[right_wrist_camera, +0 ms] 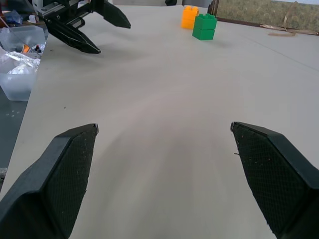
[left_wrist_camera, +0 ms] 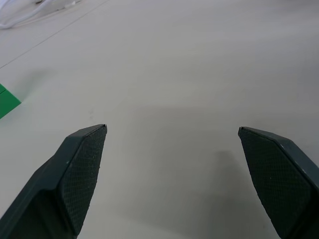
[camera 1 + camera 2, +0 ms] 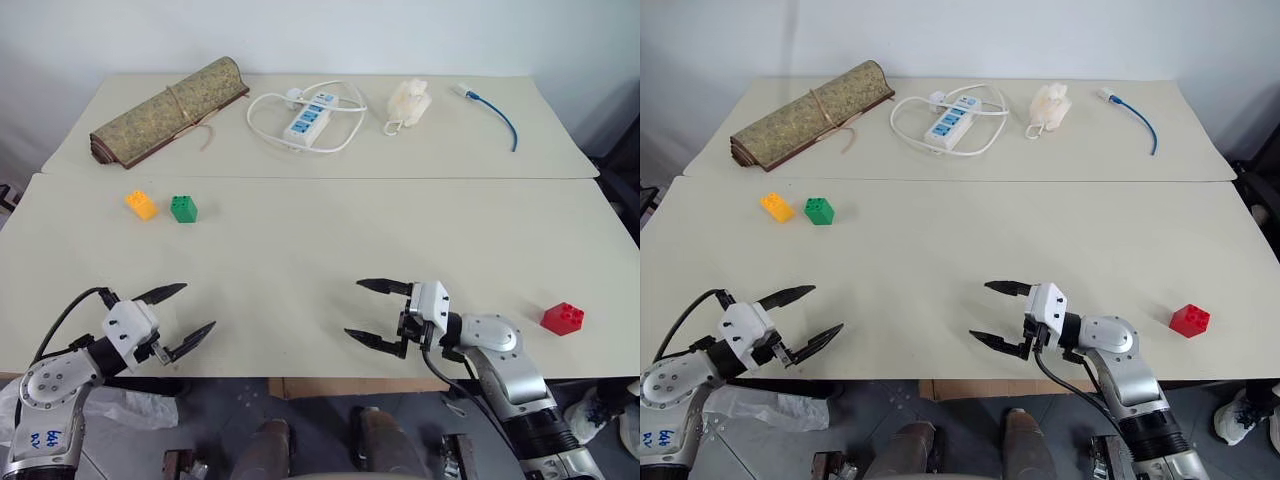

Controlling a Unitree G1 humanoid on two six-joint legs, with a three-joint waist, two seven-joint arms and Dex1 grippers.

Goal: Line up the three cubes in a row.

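- On the near cream table point(image 3: 300, 260), toward its far left, the orange-yellow brick point(image 3: 141, 204) and the green brick point(image 3: 183, 208) sit just beside each other, apart by a small gap, the orange-yellow one on the outer side.
- At the near right of the same table, the red brick point(image 3: 563, 318) lies alone, well apart from the other two.
- The left gripper point(image 3: 185, 316) hovers over the near left edge of the table, its two black fingers spread wide with nothing between them; it points forward and toward the middle.
- The right gripper point(image 3: 360, 310) hovers near the front edge, right of centre, pointing toward the left gripper; its fingers are also spread wide and empty. The red brick is behind it, off to its right.
- On the far table point(image 3: 560, 150) lie a rolled mat point(image 3: 165, 110), a white power strip point(image 3: 309, 122) with its coiled cord, a small white bundle point(image 3: 409, 104) and a blue cable point(image 3: 500, 115).
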